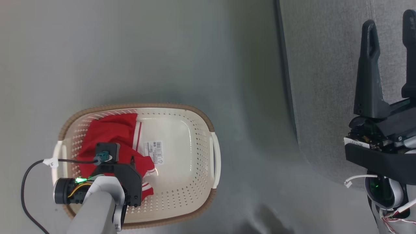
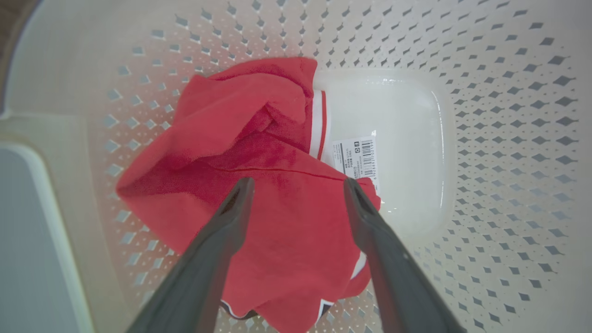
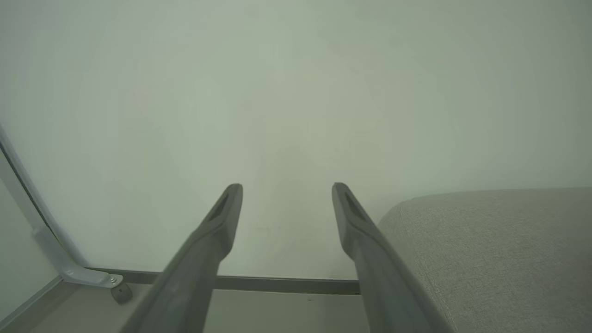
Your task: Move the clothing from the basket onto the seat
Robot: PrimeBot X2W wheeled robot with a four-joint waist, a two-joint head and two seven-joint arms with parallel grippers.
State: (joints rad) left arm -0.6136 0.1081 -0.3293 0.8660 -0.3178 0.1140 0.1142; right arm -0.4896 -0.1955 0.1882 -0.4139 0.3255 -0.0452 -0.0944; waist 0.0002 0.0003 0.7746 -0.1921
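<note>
Looking along the left gripper [image 2: 298, 185], its fingers are standing spread, pinching nothing, and hanging over the clothing [image 2: 259, 152]. The clothing is a rumpled red heap lying inside the basket [image 2: 499, 138] against its wall, beside a barcode label [image 2: 356, 157] on the basket's floor. I judge the pick-up is still to come. The next move is calling for a drop until the tips are straddling a fold, then a squeeze. Whether the tips are already touching cloth, I cannot tell, and how many garments are making up the heap is unclear.

From the head, the left arm is covering part of the heap inside the basket. The seat [image 1: 325, 81] is lying well apart from the basket. The right gripper [image 1: 390, 22] is hovering over it, spread and empty, one finger cut off by the frame.

Along the right fingers, a corner of the seat is showing before a pale wall.
</note>
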